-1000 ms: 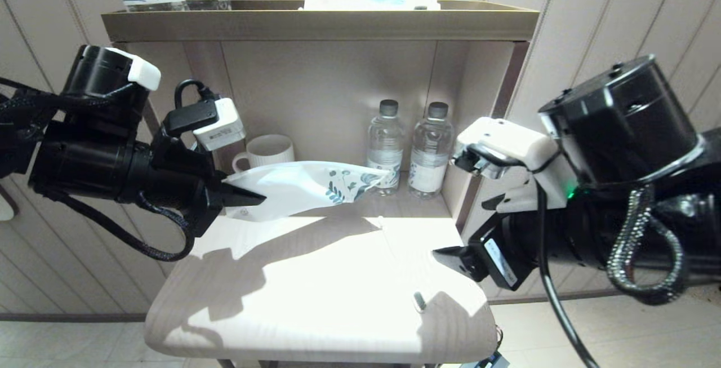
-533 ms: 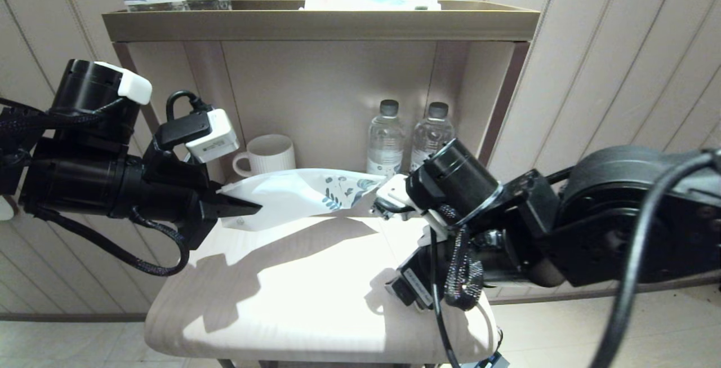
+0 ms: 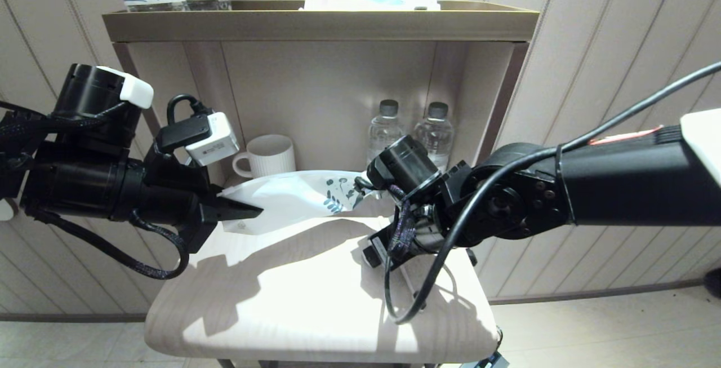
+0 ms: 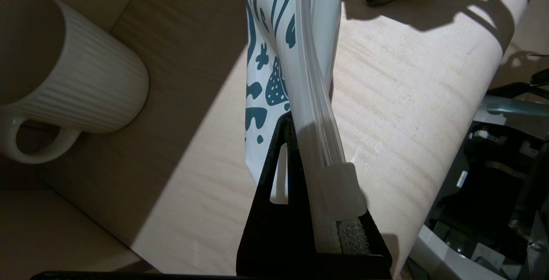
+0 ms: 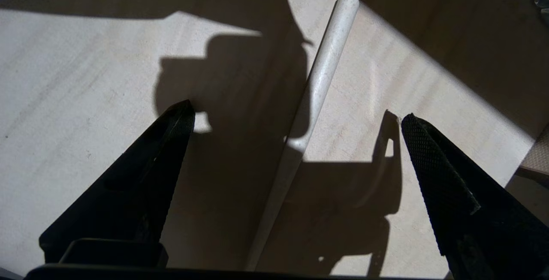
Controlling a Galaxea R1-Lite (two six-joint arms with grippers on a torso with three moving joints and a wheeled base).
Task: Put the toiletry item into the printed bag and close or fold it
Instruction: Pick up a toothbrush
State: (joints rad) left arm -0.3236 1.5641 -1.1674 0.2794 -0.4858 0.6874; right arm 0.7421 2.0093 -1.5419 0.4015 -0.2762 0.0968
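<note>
1. Right claw [image 5: 296, 119], spread wide above the toiletry item [image 5: 315, 95] lying on the surface [image 3: 293, 300] at 5 o'clock: the thin stick could roll aside.
2. Left claw [image 3: 248, 209], pinching the printed bag [image 3: 298, 196] at 10 o'clock: the film may slip.

The left gripper [image 3: 248, 208] is clamped tight on the corner of the printed bag [image 3: 293, 199], its arm reaching in level. The right gripper [image 5: 296, 117] points down with fingers spread wide either side of the toothbrush handle [image 5: 319, 78], not touching it.
</note>
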